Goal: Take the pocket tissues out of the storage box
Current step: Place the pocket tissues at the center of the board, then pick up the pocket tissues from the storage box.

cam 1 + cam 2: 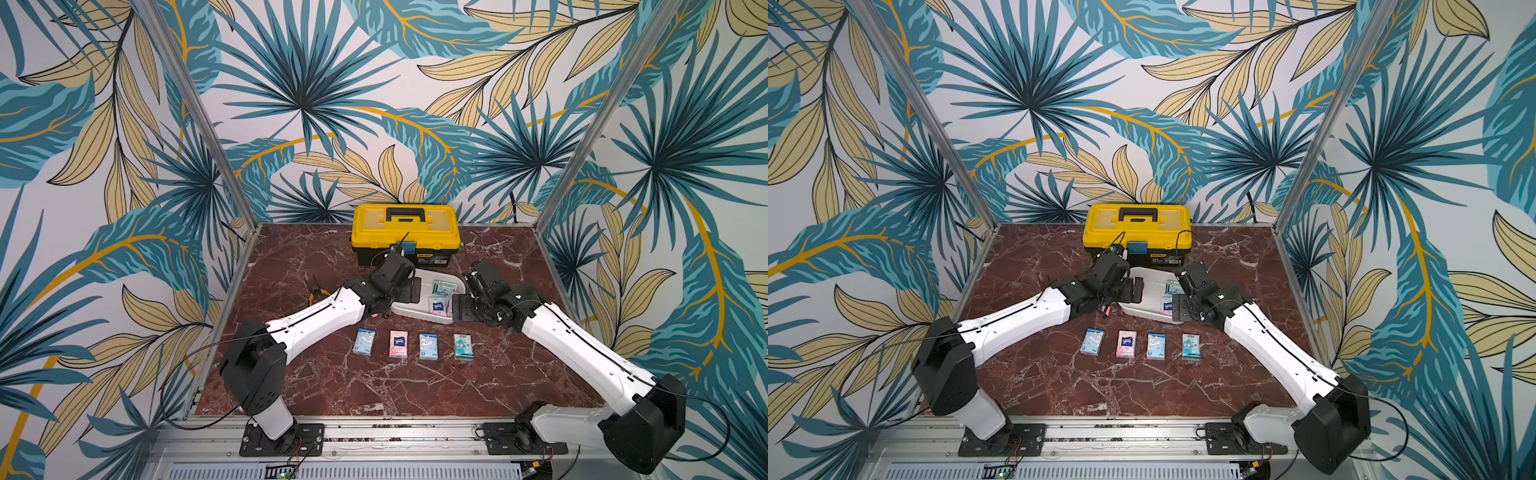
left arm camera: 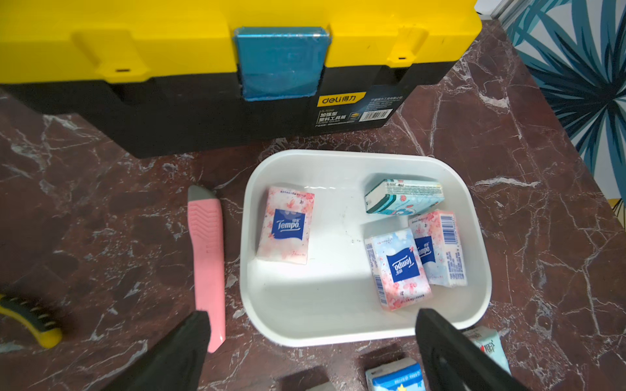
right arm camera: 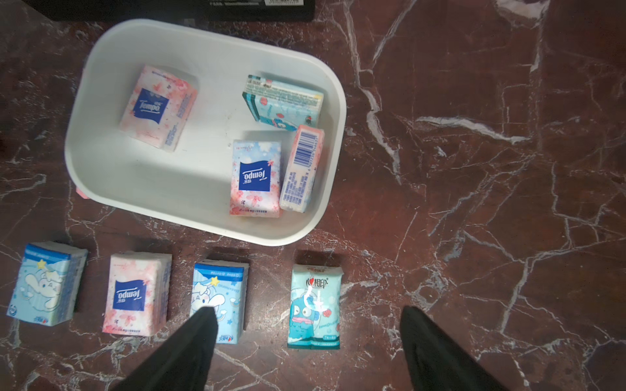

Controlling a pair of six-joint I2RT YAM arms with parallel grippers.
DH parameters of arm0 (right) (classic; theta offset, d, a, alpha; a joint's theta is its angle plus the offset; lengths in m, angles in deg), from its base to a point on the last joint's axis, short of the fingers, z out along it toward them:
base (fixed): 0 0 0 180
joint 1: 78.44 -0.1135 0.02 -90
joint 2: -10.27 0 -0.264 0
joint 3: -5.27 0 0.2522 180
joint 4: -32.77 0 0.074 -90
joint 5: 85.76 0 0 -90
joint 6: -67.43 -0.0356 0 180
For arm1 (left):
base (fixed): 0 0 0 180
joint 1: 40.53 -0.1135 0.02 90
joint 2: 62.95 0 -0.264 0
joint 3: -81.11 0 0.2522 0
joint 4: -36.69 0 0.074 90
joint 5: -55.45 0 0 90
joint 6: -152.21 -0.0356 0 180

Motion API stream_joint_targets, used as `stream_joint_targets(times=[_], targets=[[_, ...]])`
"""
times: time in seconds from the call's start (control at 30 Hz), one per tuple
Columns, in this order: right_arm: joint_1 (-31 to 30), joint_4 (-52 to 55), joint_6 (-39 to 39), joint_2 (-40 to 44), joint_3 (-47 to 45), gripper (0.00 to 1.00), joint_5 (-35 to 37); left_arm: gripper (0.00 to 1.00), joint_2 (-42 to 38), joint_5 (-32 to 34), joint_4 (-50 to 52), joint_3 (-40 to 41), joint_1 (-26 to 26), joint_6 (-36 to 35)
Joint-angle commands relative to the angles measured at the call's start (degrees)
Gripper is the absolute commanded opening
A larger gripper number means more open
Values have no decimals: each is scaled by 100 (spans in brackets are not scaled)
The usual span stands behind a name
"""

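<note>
Four pink, blue and teal soft pocket tissues (image 3: 137, 294) lie in a row on the red marble table (image 3: 474, 203). Four more packs (image 3: 159, 106) wait inside the white plastic rounded storage box (image 3: 152, 182). The left gripper (image 2: 313, 315) and right gripper (image 3: 310, 309) both gape empty beside it.

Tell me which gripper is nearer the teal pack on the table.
Right. The right gripper hovers behind the teal pack, at the storage box's near rim; the left gripper hangs over the box's other end.
</note>
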Motion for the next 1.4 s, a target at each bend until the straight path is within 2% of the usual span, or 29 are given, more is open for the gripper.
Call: stream_joint_targets(times=[0.0,0.2,0.4,0.67,0.9,1.37], targets=[[2,152,237,270,72,92,163,100,432,-175,824,-712,-23,-281],[1,41,384,697,42,99,56,100,1127,-220,1470,-1560,-31,-393],[2,-317,445,1148,-181,99,-103,99,1672,-314,1929,-2161,-133,-350],[6,-630,465,1440,-396,99,-22,91,2368,-436,2464,-2968,-303,-522],[-2,-687,490,1466,-432,99,42,89,2943,-68,2672,-3595,-312,-840],[-2,-745,553,1462,-493,99,132,89,3603,150,2483,-3958,-323,-1106]])
